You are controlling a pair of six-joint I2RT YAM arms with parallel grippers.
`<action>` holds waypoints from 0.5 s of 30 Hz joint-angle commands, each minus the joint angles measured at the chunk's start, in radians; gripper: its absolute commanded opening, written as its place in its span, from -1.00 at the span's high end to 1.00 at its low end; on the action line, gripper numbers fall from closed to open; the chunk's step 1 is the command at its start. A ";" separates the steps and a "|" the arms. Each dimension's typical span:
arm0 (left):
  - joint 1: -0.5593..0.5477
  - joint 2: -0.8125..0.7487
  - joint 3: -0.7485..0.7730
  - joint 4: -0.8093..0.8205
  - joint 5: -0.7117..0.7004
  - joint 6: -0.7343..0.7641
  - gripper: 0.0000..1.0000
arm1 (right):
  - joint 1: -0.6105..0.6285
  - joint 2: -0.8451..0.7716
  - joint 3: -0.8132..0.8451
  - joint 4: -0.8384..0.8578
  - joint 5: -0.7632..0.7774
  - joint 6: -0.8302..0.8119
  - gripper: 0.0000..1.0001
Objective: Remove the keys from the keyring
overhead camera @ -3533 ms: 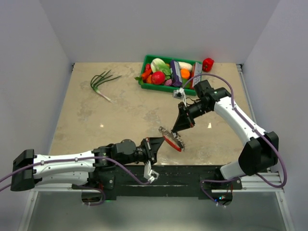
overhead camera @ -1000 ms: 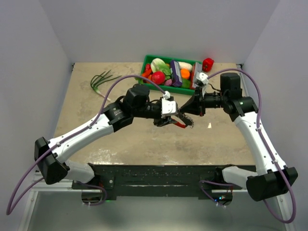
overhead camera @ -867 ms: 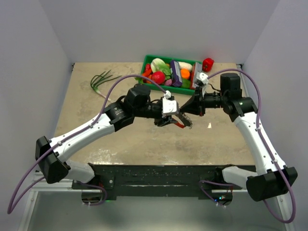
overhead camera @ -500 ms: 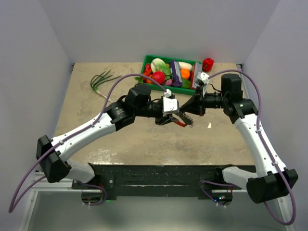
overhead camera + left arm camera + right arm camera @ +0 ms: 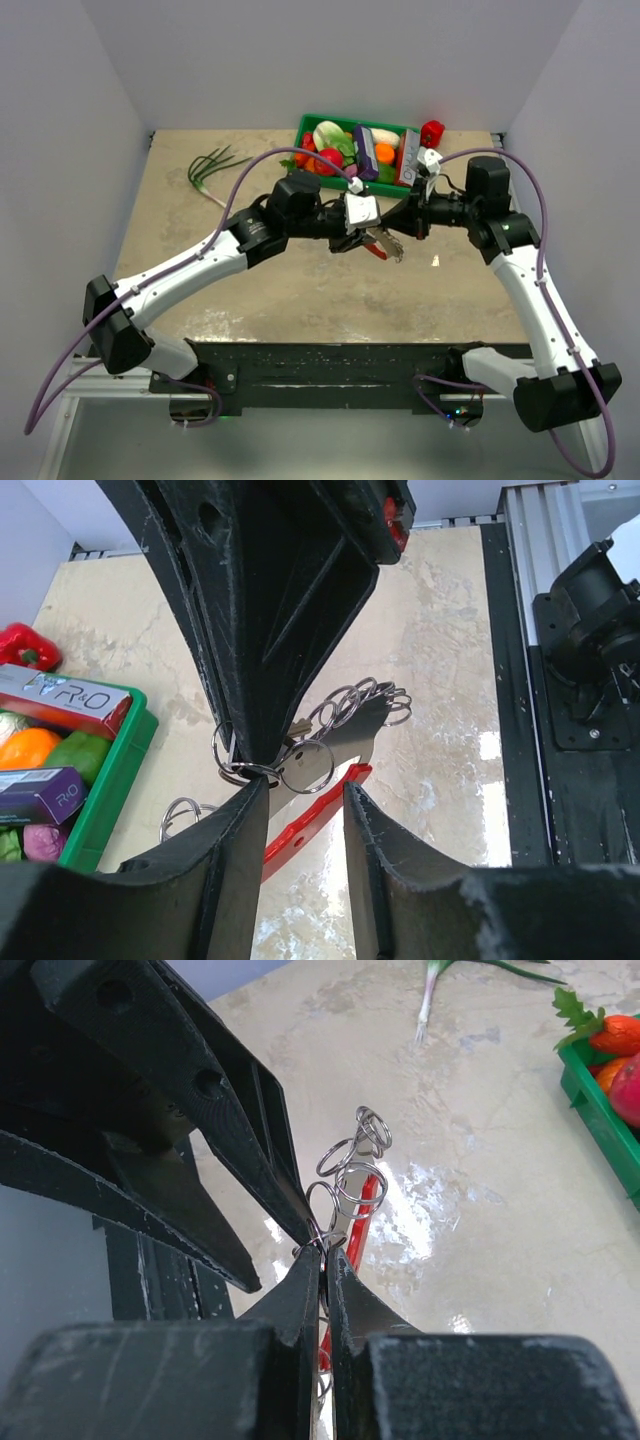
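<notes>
Robot lab test cell.
Plain white enclosure walls (image 5: 330,60), beige stone-look tabletop (image 5: 250,270), black mounting plate (image 5: 340,360) along its near edge, silver aluminium extrusion frame (image 5: 540,540), green plastic crate (image 5: 335,119) of toy vegetables at far edge.

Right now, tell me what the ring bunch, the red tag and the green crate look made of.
Ring bunch: thin silvery wire loops with bright glints, most likely polished metal.
Red tag: smooth, uniform glossy red strip, probably plastic.
Green crate: even, saturated green moulded wall, looks like plastic.
</notes>
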 commanded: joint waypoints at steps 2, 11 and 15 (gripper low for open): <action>-0.013 0.037 0.075 0.055 -0.079 -0.015 0.28 | 0.010 -0.044 0.008 0.047 -0.059 0.051 1.00; -0.034 0.086 0.138 0.048 -0.154 -0.029 0.49 | 0.009 -0.082 -0.023 0.076 -0.048 0.077 1.00; -0.053 0.105 0.153 0.045 -0.199 -0.034 0.71 | 0.009 -0.093 -0.027 0.076 -0.034 0.080 1.00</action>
